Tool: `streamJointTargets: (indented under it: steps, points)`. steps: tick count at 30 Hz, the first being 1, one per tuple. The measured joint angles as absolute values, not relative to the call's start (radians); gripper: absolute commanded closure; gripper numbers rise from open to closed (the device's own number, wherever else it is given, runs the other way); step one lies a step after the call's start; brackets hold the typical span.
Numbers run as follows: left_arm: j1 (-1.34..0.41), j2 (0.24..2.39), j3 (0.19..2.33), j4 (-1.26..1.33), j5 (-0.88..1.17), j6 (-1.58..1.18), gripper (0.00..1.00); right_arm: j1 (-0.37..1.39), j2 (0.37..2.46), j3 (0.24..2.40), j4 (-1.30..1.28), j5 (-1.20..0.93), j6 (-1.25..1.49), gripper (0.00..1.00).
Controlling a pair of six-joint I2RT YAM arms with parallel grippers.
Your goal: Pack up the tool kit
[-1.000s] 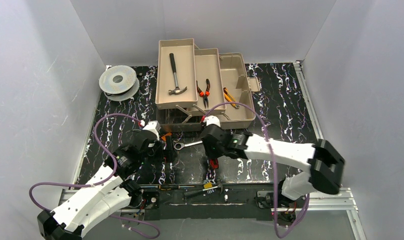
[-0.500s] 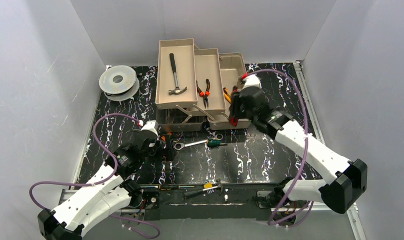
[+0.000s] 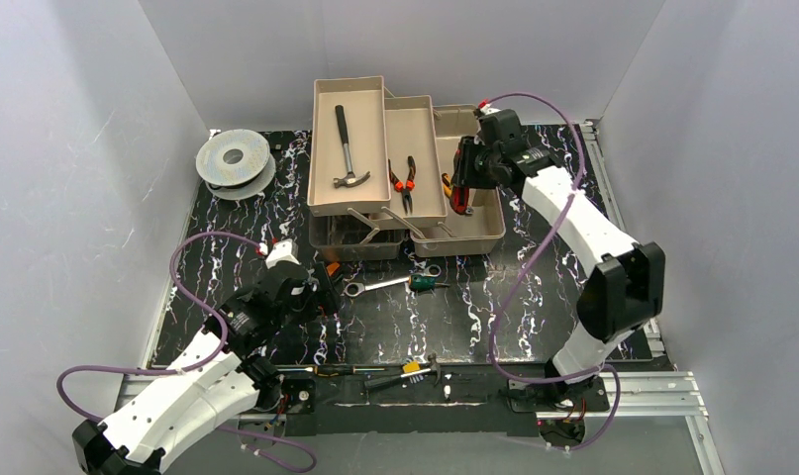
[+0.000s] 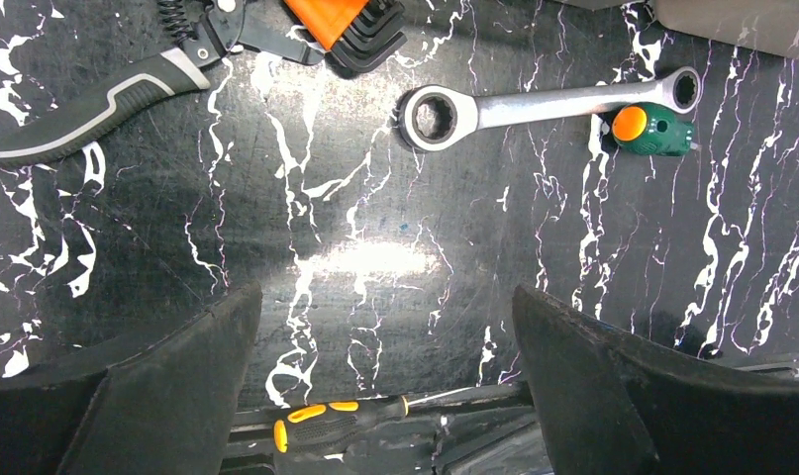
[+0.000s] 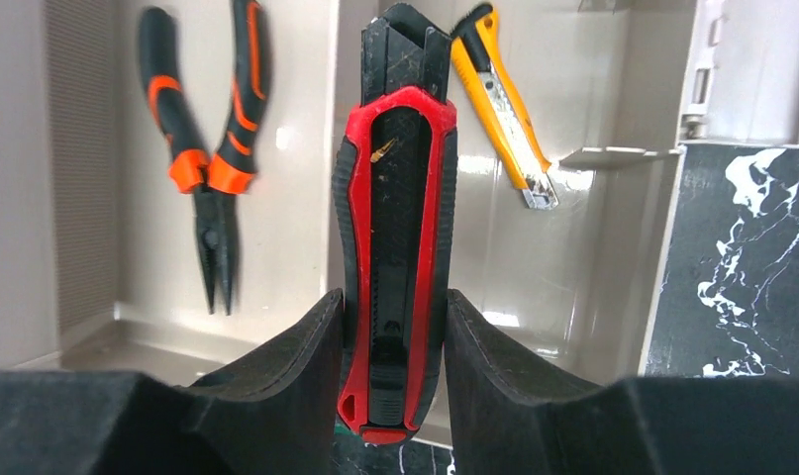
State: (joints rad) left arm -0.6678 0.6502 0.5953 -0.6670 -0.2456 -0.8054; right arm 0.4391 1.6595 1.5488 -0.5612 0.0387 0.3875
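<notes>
The tan toolbox (image 3: 464, 241) stands open at the back, its trays folded out. A hammer (image 3: 348, 148) lies in the left tray, orange-black pliers (image 3: 405, 183) in the middle one, and a yellow utility knife (image 5: 504, 104) in the deep compartment. My right gripper (image 5: 393, 297) is shut on a red-black utility knife (image 5: 395, 178), held above that compartment (image 3: 461, 193). My left gripper (image 4: 385, 297) hangs open and holds nothing, low over the mat (image 3: 321, 292). A ratchet wrench (image 4: 544, 99) and a stubby green screwdriver (image 4: 648, 129) lie ahead of it.
An orange hex-key set (image 4: 341, 25) and a black-grey handled tool (image 4: 88, 99) lie at the left gripper's far left. A yellow-black screwdriver (image 4: 326, 426) rests by the near rail. A grey spool (image 3: 235, 158) sits at the back left. White walls enclose the table.
My right arm carried the red-black knife from the front middle of the mat up and back to over the toolbox's deep compartment. The left gripper drew slightly back and left, still open.
</notes>
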Motion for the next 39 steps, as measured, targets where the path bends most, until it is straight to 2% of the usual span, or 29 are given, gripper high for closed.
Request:
streamJointTargets:
  steps: [5,13,15,17,20,23,32,39]
  points:
    - [-0.668,0.654,0.595,-0.667,-0.215,-0.796,0.02,0.424,1.723,1.569,-0.605,0.030,0.386,0.73]
    - [-0.668,0.668,0.595,-0.666,-0.182,-0.784,0.02,0.399,1.797,1.618,-0.627,0.039,0.387,0.65]
    - [-0.668,0.672,0.595,-0.660,-0.177,-0.777,0.02,0.398,1.820,1.626,-0.633,0.040,0.387,0.58]
    - [-0.668,0.678,0.595,-0.652,-0.169,-0.768,0.02,0.398,1.839,1.630,-0.635,0.040,0.386,0.43]
    - [-0.668,0.690,0.595,-0.637,-0.149,-0.751,0.02,0.399,1.848,1.630,-0.642,0.040,0.387,0.29]
    - [-0.668,0.698,0.589,-0.615,-0.122,-0.734,0.02,0.400,1.840,1.629,-0.637,0.046,0.387,0.24]
    - [-0.668,0.688,0.522,-0.541,-0.047,-0.686,0.02,0.400,1.604,1.482,-0.553,0.068,0.389,0.25]
    - [-0.669,0.629,0.433,-0.407,-0.016,-0.624,0.02,0.434,1.266,1.158,-0.422,-0.006,0.381,0.29]
